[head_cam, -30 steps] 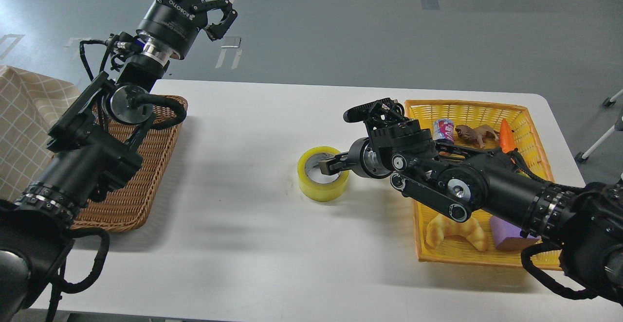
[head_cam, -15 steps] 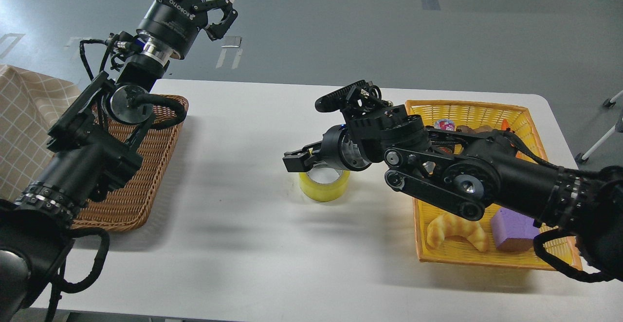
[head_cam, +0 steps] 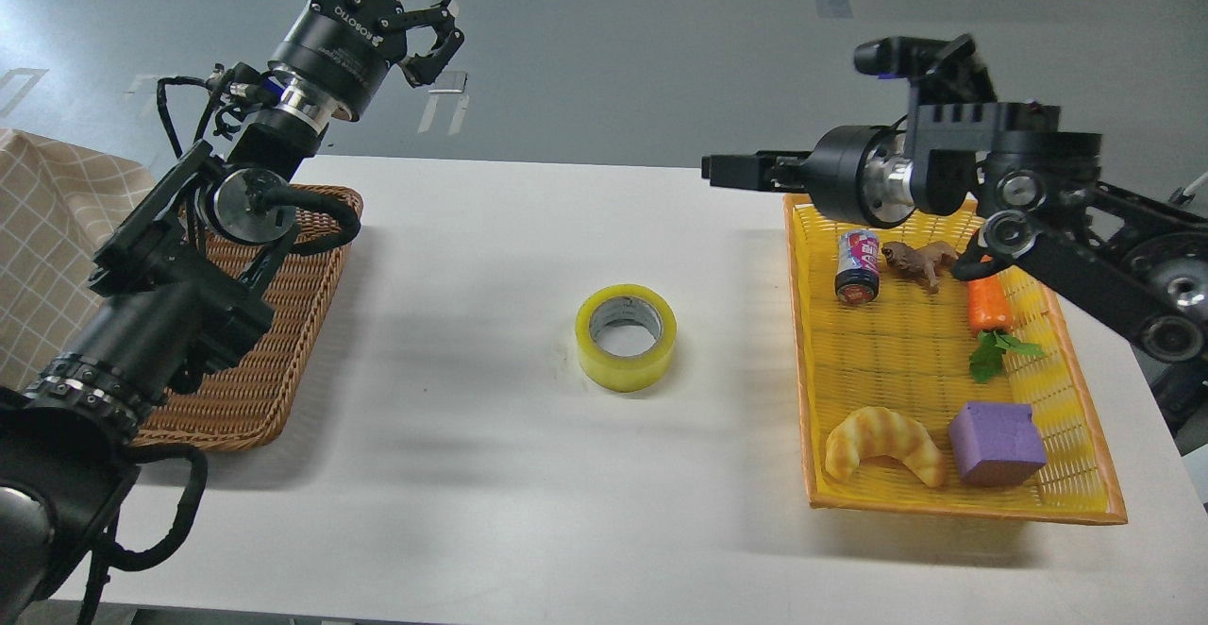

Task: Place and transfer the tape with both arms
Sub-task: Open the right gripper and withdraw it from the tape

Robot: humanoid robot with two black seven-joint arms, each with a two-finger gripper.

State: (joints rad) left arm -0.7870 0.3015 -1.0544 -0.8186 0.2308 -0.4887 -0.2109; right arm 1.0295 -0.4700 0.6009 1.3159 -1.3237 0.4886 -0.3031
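The tape (head_cam: 626, 337) lies flat on the white worktop (head_cam: 491, 474), near the middle, its core hole facing straight up, so its axis stands vertical and the roll offers a round wall all the way round. Nothing touches it. It sits between the brown wicker tray (head_cam: 283, 361) on the left and the yellow basket (head_cam: 953, 507) on the right, a little closer to the basket.

The right hand (head_cam: 731, 171) is raised off the worktop, above the basket's far-left corner, pointing leftward and slanting down. Its fingers look drawn close together with nothing between them, though seen side-on I would not swear to it. The roll lies below it and a bit to its left.

The left hand (head_cam: 401, 11) is held high, beyond the far edge of the worktop above the wicker tray, fingers spread and empty. From there the tape lies well apart, off to the right and towards the robot.

So the right hand is plainly the nearer one, but my guess is that the placing is done and the pick-up falls to the left arm. It would have to swing down and across to the centre, then come at the roll from above, one finger into the core or the fingers either side of the wall.
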